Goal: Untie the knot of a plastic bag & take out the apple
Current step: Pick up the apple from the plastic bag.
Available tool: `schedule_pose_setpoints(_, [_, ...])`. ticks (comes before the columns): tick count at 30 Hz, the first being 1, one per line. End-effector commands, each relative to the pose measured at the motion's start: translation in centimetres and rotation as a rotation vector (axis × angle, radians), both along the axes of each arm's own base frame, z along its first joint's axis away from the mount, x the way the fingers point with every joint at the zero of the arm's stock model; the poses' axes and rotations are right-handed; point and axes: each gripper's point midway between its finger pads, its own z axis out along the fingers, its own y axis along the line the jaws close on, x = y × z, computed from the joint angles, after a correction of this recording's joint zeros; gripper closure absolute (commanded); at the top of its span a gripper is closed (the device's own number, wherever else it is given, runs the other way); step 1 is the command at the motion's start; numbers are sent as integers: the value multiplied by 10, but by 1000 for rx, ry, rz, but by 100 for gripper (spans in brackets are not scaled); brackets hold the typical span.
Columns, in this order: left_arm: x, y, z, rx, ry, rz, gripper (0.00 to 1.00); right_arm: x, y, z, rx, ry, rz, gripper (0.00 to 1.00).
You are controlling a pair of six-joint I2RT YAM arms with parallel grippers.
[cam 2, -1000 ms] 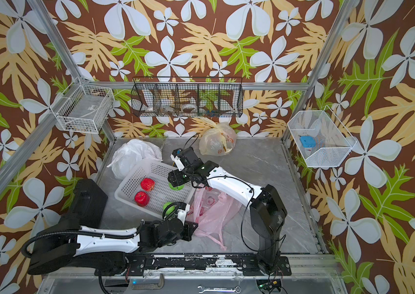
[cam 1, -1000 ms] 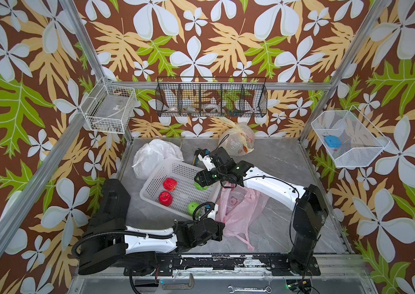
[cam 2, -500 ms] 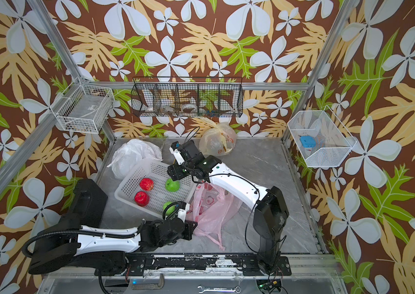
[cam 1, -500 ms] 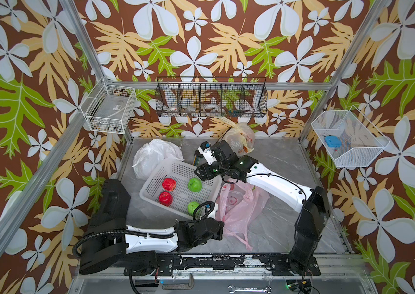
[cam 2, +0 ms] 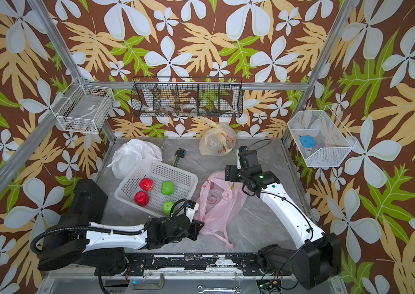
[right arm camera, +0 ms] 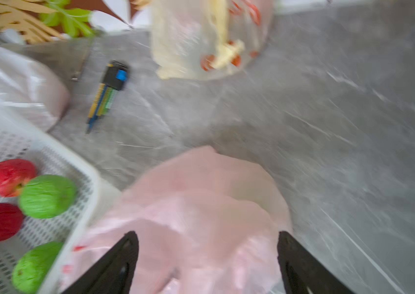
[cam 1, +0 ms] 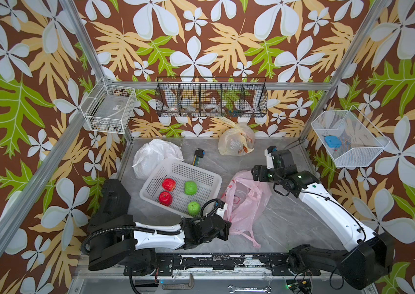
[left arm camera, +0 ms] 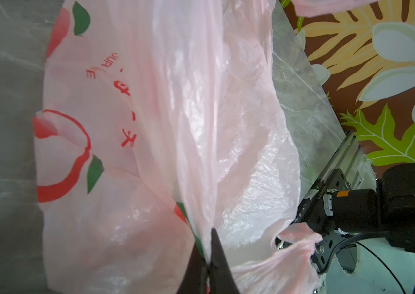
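Pink film makes the bag [cam 1: 244,201] light, limp and slippery, so a gathered fold or handle gives the surest hold. It lies slack, seemingly empty, on the table [cam 1: 290,224] just beside the basket [cam 1: 202,173]. The left gripper [left arm camera: 207,254] pinches a fold; the right gripper [right arm camera: 207,235] hangs spread, empty, above it. Four apples [cam 1: 190,187] sit in the basket. The yellow bag [cam 1: 237,142] and white bag [cam 1: 153,155] stand clear.

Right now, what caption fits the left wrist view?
Left gripper shut on the pink bag, spread over the grey table.

Right end effector [right arm camera: 206,233] seemingly splayed
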Motion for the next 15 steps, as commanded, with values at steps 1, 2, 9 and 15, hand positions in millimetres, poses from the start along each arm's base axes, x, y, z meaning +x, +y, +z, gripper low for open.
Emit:
schedule_pose_setpoints(1, [-1, -12, 5, -21, -14, -48, 100, -12, -22, -28, 101, 53, -73, 13])
schedule_pose_setpoints(2, [-2, -15, 4, -25, -11, -54, 100, -13, -30, -39, 119, 63, -97, 12])
schedule_pose_setpoints(9, [-5, -27, -1, -53, 17, -79, 100, -4, -29, -103, 191, 167, -83, 13])
schedule_pose_setpoints(15, [-8, -27, -9, -29, 34, -93, 100, 21, -8, -122, 189, 169, -19, 17])
